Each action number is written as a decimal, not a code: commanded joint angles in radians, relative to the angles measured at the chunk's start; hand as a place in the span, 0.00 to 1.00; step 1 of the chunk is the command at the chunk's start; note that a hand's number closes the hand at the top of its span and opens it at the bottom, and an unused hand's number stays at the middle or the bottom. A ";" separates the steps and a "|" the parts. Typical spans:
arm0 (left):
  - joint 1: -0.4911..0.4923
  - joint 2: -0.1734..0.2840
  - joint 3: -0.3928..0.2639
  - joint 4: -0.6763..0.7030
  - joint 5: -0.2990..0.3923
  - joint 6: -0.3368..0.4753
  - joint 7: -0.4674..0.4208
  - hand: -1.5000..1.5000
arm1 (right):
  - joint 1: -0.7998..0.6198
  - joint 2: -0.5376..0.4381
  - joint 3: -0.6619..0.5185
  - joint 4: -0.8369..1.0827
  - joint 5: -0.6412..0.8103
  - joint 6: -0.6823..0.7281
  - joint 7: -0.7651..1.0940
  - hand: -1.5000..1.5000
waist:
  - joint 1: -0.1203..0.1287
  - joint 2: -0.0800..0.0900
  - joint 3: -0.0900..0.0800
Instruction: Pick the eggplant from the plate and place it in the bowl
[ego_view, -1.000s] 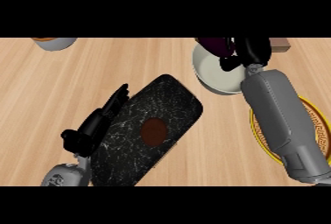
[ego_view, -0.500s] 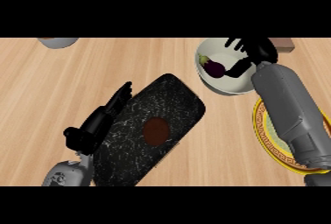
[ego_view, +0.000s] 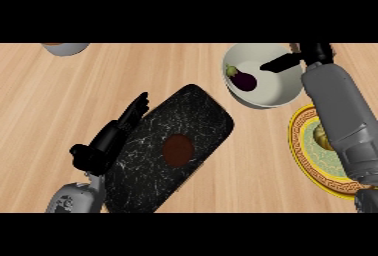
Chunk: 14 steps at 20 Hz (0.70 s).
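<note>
The right robot hand (ego_view: 295, 59) has let the eggplant (ego_view: 242, 80) go: half a second ago its fingers were already open, with the dark fruit loose inside the bowl (ego_view: 284, 95), and now they are spread out straight above the bowl's far right rim, holding nothing. Its grey forearm runs down the right side of the view, crossing over the plate (ego_view: 304, 150).

Small, purple and green-capped, the eggplant lies on the pale inner floor of the bowl, towards its left side, apart from the fingers. That bowl is white and sits far right on the wooden tabletop (ego_view: 111, 85), just beyond the yellow, gold-patterned plate.

At the near left, the left robot hand (ego_view: 111, 137) rests with relaxed, straight fingers along the left edge of a black marbled board (ego_view: 148, 165), holding nothing. On the board's middle is a round brown patch (ego_view: 178, 150). At the far left edge of the view, part of a grey bowl-like dish (ego_view: 65, 48) shows, well apart from everything else.
</note>
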 joint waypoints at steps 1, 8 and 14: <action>-0.002 -0.003 0.016 -0.009 0.002 0.015 0.019 0.50 | -0.016 -0.045 -0.114 -0.019 -0.115 -0.011 -0.009 0.00 | -0.018 -0.008 0.000; 0.042 0.006 0.004 -0.002 -0.004 -0.009 -0.030 0.50 | 0.049 -0.248 -0.246 0.079 -0.231 0.086 -0.101 0.00 | -0.006 -0.001 0.001; 0.018 -0.017 0.001 -0.022 -0.021 0.024 0.002 0.50 | 0.156 -0.353 -0.340 0.113 -0.327 0.131 -0.247 0.00 | -0.015 -0.001 0.001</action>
